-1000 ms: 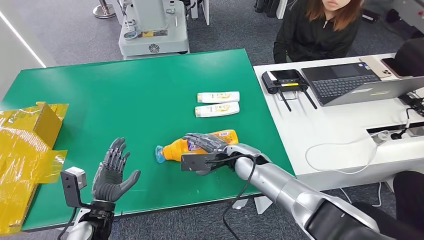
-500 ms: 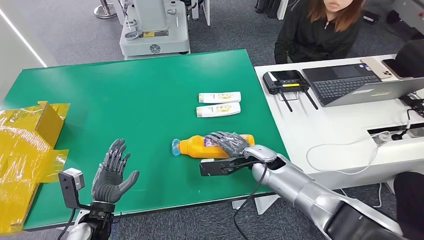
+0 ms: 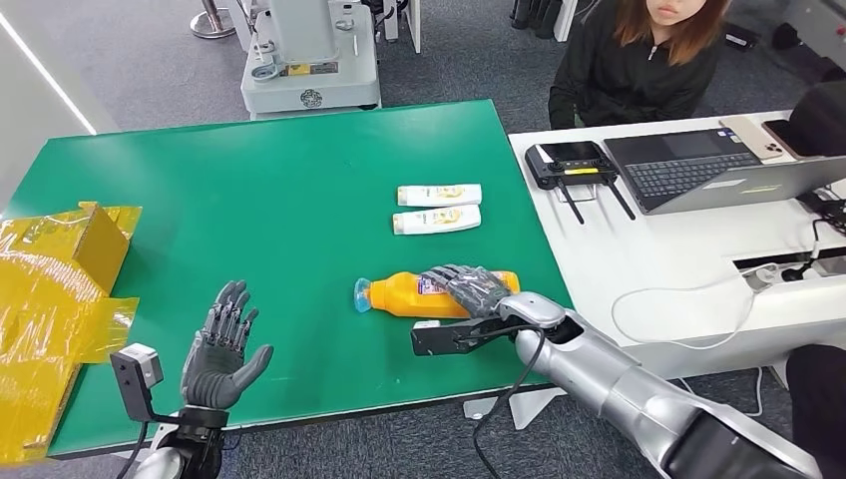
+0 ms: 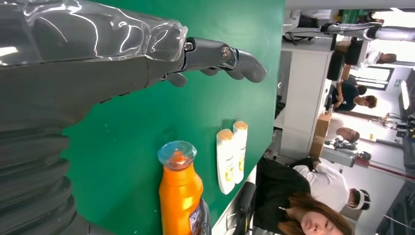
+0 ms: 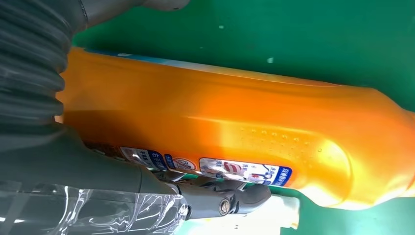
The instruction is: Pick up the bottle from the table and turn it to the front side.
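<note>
Two white tubes (image 3: 437,207) lie beyond the held bottle (image 3: 404,295).

**Orange bottle: on its side, near front-right of table**

Orange bottle (image 3: 429,295) lies flat on the green table (image 3: 299,190), long axis running left-right across the head view. Translucent blue cap (image 3: 363,295) points toward the robot's left, base toward the table's right edge. Glossy orange plastic body; white-and-blue label (image 5: 244,172) along one side, print too small to read. Right hand (image 3: 469,289) lies over the label end with fingers wrapped on the body. Bottle sits close to the table's near edge, nearer than the two white tubes
</note>
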Motion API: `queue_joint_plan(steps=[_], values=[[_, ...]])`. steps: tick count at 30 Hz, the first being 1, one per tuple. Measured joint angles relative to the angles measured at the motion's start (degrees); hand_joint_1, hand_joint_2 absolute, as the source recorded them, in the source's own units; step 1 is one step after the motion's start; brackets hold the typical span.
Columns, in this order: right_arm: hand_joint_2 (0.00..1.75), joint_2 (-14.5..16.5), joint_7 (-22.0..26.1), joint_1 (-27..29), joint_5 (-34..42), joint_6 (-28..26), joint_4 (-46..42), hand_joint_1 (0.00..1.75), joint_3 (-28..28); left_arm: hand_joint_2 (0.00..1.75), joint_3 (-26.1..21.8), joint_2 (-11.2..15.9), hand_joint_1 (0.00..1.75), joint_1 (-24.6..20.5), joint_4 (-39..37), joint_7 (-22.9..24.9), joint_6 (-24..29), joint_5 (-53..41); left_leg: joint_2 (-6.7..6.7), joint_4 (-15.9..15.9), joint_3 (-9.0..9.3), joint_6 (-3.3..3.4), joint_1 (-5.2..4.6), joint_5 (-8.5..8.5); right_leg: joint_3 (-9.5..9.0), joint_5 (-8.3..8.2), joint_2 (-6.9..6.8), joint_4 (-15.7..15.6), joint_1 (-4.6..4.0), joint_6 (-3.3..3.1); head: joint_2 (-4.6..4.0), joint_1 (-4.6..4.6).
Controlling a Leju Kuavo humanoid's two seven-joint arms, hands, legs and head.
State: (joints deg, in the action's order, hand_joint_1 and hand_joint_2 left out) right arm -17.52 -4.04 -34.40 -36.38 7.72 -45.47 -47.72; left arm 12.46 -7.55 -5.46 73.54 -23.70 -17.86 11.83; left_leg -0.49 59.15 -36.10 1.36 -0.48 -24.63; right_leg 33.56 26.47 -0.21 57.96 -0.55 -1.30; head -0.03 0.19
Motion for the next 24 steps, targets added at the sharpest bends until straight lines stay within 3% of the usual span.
queue_joint_plan(steps=[7,11,24], values=[[1.75,-0.60,-2.50,0.45,-7.00,-2.22,-0.13,0.02,0.16,1.75,0.00,0.11,0.00,-0.11,-1.14,-0.41,0.85,0.93,0.01,0.01,0.00,0.01,0.00,0.01,-0.03,-0.01,0.01,0.00,0.00,0.01,0.00,0.00],[1.75,-0.60,-2.67,0.43,-9.26,-3.00,0.46,1.73,0.16,1.75,0.00,0.12,0.00,-0.08,-1.53,-0.43,0.70,1.93,0.00,0.01,0.01,0.01,0.00,0.01,-0.04,-0.01,0.00,0.00,0.00,0.01,0.01,-0.01],[1.75,-1.12,-1.26,0.27,-10.23,-3.59,1.17,1.75,1.04,1.75,0.00,1.09,0.00,-0.01,-3.61,-1.72,-0.67,3.57,0.01,0.01,0.01,0.01,0.00,0.00,-0.02,0.00,0.01,0.00,0.00,0.01,0.00,0.00]])
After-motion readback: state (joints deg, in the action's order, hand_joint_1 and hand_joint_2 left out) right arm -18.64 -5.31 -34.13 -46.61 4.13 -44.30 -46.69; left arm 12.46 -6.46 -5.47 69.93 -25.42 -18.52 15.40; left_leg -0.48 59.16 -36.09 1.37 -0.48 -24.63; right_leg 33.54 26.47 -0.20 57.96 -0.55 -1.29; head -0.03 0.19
